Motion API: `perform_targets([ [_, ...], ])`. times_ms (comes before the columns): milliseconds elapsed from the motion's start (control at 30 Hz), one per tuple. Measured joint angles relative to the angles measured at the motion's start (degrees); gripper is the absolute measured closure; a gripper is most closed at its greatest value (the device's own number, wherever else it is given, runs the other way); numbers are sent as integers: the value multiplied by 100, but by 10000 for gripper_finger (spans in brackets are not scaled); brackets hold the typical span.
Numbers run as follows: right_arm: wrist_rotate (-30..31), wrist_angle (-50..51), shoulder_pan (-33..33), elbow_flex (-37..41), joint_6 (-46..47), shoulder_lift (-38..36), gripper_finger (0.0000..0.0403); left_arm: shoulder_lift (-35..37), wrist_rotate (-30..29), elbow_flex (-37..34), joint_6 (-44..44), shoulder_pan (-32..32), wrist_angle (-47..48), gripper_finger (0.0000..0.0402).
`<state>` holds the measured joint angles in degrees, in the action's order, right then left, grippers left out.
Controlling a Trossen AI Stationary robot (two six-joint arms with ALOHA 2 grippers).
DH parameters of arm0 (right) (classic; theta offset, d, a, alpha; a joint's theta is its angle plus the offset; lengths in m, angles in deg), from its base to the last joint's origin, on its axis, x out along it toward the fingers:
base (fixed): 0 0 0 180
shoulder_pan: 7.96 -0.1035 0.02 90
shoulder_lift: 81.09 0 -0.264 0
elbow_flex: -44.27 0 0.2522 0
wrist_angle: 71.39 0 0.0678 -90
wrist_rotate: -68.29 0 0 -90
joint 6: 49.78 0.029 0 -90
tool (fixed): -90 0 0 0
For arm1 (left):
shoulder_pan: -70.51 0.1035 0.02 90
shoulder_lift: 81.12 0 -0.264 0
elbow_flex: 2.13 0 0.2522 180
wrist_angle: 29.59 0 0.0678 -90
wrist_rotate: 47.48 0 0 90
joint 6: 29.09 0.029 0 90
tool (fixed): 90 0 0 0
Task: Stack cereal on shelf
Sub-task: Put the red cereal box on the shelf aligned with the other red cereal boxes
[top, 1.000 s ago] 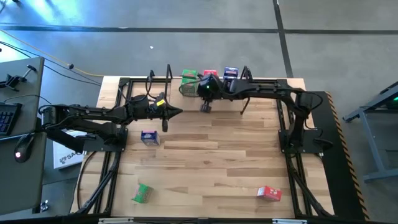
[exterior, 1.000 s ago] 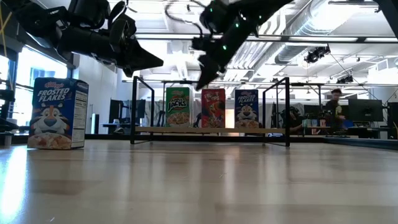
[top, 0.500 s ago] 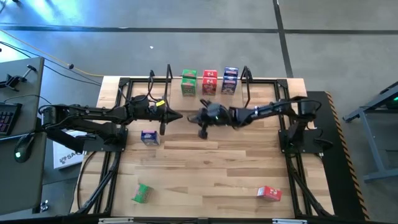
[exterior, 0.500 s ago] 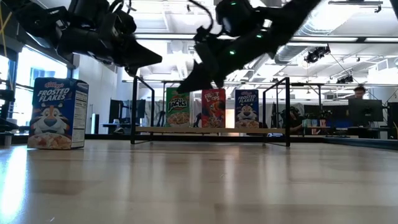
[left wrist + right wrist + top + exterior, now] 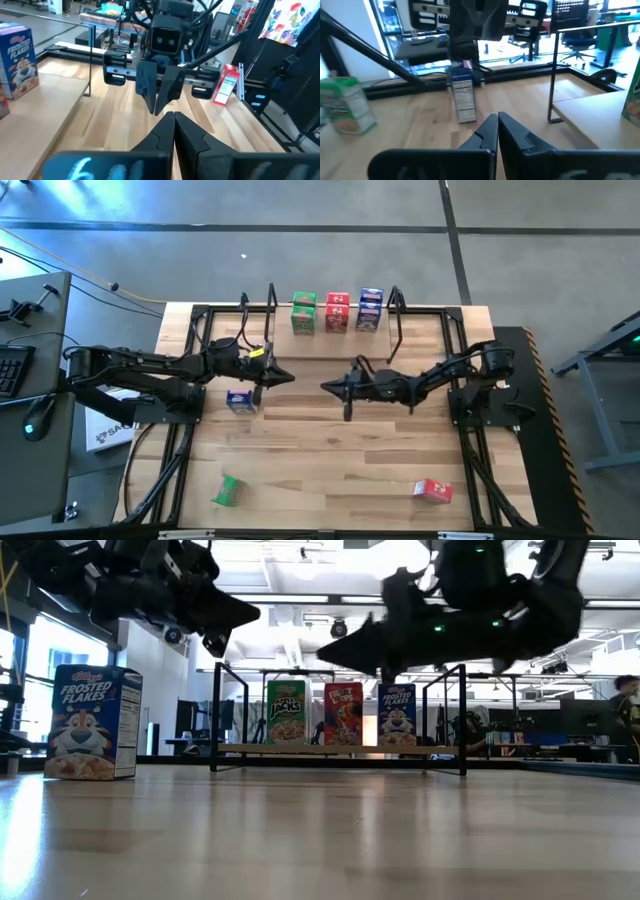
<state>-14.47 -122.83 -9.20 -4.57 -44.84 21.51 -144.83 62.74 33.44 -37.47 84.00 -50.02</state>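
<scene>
Pincers face each other tip to tip over mid-bench, both shut and empty; the left pincer (image 5: 288, 377) hangs just beside and above the loose blue box (image 5: 239, 401), the right pincer (image 5: 328, 387) well apart from any box. Beyond both, the shelf (image 5: 395, 330) holds three upright boxes in a row: green (image 5: 303, 313), red (image 5: 337, 312), blue (image 5: 370, 309). Behind the pincers, towards the near edge, lie a green box (image 5: 229, 490) on the left side and a red box (image 5: 433, 491) on the right. Judging by this, the step in hand is fetching the next box; the right pincer would need to open, drop beside the red box, close on it, then carry it shelfward.
</scene>
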Motion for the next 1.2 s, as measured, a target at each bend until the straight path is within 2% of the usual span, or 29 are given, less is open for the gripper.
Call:
perform_targets([
  [100, -210, 126, -85, 206, 196, -347, 403, -1, -143, 59, 42, -146, -1, 398],
  [200, -202, 1142, -277, 201, 282, -966, 403, -1, -457, 65, 196, -255, 14, 398],
  [333, 259, 3542, -657, -237, 302, -1937, 389, -1, -786, 69, 316, -310, 99, 398],
  [500, 629, 6984, -1202, -1345, 1153, -2540, 323, -1, -902, 69, 358, -307, 331, 398],
  [600, 963, 9170, -1644, -2253, 1827, -2464, 268, -1, -903, 69, 429, -301, 403, 398],
  [733, 934, 11401, -2259, -3393, 2853, -2051, 200, -1, -1101, 69, 470, -294, 453, 398],
  [900, 854, 12988, -3090, -4505, 4099, -1515, 151, -1, -1264, 69, 599, -290, 605, 399],
  [1100, 508, 14125, -4117, -5346, 5900, -864, 142, -1, -1263, 69, 576, -290, 797, 398],
  [1200, 40, 14319, -4616, -5431, 6763, -590, 141, -1, -1290, 69, 603, -290, 762, 398],
])
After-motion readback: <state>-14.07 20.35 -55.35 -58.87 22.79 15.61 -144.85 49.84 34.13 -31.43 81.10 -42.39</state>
